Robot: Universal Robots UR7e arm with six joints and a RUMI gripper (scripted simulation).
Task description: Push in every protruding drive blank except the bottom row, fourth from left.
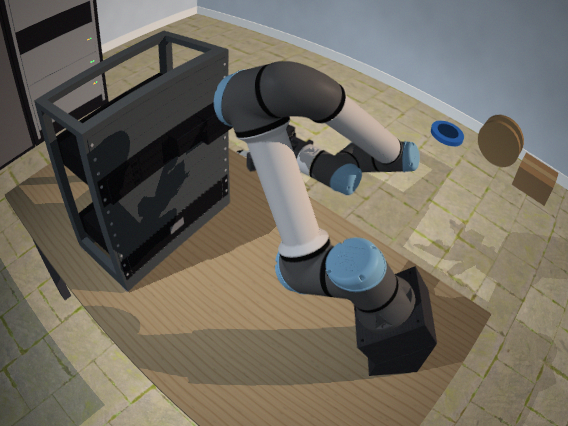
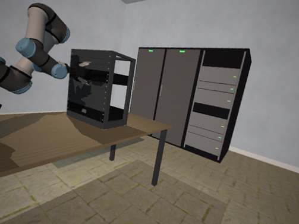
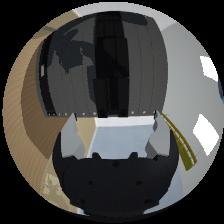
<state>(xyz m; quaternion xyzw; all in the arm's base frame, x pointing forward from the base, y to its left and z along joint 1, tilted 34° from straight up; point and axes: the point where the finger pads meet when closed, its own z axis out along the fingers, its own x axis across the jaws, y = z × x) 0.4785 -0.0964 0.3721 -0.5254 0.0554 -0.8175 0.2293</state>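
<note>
The dark open-frame rack (image 1: 134, 153) stands on the wooden table; it also shows in the exterior view (image 2: 97, 87). Its front carries dark glossy rows of drive blanks (image 1: 160, 150). I cannot tell which blanks stick out. A pale label (image 1: 177, 227) marks the bottom row. My gripper (image 2: 74, 67) is open and empty. It is level with the upper row, close to the front at the end nearest the arm's elbow. In the wrist view the two fingers stand wide apart, with the rack front (image 3: 102, 65) just beyond them. In the top view the arm hides the gripper.
The robot base (image 1: 395, 325) sits on the same table. The table edge (image 2: 145, 131) runs close behind the rack. Tall server cabinets (image 2: 187, 96) stand on the floor beyond. A blue ring (image 1: 447, 133), a brown disc (image 1: 500, 140) and a box (image 1: 535, 177) lie far off on the floor.
</note>
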